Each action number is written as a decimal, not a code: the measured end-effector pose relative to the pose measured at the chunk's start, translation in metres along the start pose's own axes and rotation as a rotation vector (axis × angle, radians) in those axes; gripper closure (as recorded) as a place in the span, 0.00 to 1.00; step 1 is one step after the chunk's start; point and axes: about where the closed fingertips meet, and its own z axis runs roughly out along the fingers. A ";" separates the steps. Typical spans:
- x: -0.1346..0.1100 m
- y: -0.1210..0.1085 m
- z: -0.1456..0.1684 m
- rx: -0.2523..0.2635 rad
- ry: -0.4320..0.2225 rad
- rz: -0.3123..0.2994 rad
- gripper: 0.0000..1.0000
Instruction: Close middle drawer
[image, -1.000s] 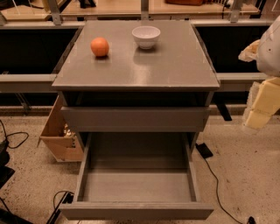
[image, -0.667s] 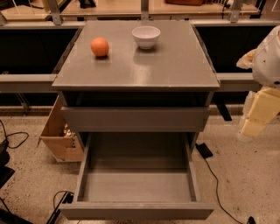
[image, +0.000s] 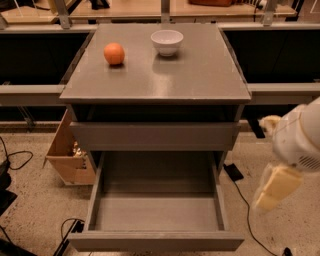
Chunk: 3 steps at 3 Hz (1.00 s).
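Observation:
The gray cabinet (image: 155, 75) stands in the middle of the view. The middle drawer (image: 152, 136) has a plain flat gray front and stands pulled out a little under the top. Below it, the bottom drawer (image: 156, 240) is pulled far out and shows nothing inside. My gripper (image: 276, 189), cream-coloured at the end of the white arm (image: 300, 137), hangs at the right of the cabinet, level with the open bottom drawer and apart from both drawers. It holds nothing that I can see.
An orange (image: 114, 53) and a white bowl (image: 167, 41) sit on the cabinet top. A cardboard box (image: 67, 152) stands on the floor to the left. Cables (image: 245, 210) and a small black object (image: 233, 172) lie on the floor to the right.
My arm and gripper have moved down and a little left along the cabinet's right side, from the height of the middle drawer to beside the bottom drawer. The drawers have not moved.

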 end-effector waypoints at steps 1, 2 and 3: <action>0.009 0.037 0.049 0.004 -0.020 0.019 0.00; 0.018 0.085 0.107 -0.042 0.012 0.012 0.00; 0.039 0.122 0.133 -0.107 0.052 0.015 0.00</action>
